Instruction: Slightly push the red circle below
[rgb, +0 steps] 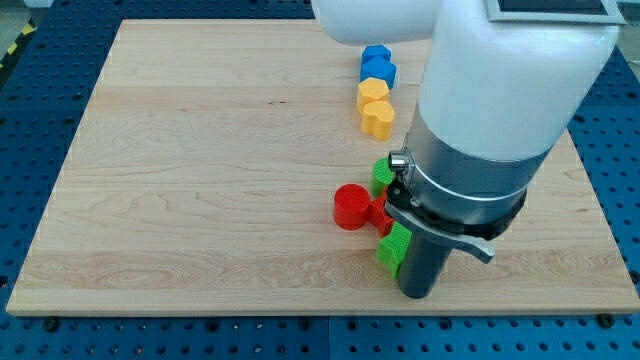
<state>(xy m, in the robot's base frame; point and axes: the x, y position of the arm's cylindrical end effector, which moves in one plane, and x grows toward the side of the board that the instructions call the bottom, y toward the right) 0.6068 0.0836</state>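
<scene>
The red circle (351, 207) lies on the wooden board (200, 180), a little right of its middle and towards the view's bottom. A second red block (379, 212) touches its right side and is partly hidden by the arm. One green block (383, 176) sits just above and to the right of the circle, and another green block (394, 248) just below and to the right. My tip (418, 296) is down on the board to the lower right of the red circle, right beside the lower green block.
Two yellow blocks (372, 92) (377, 118) and two blue blocks (375, 56) (381, 72) form a column near the view's top. The arm's white and grey body (500, 100) hides the board's right part.
</scene>
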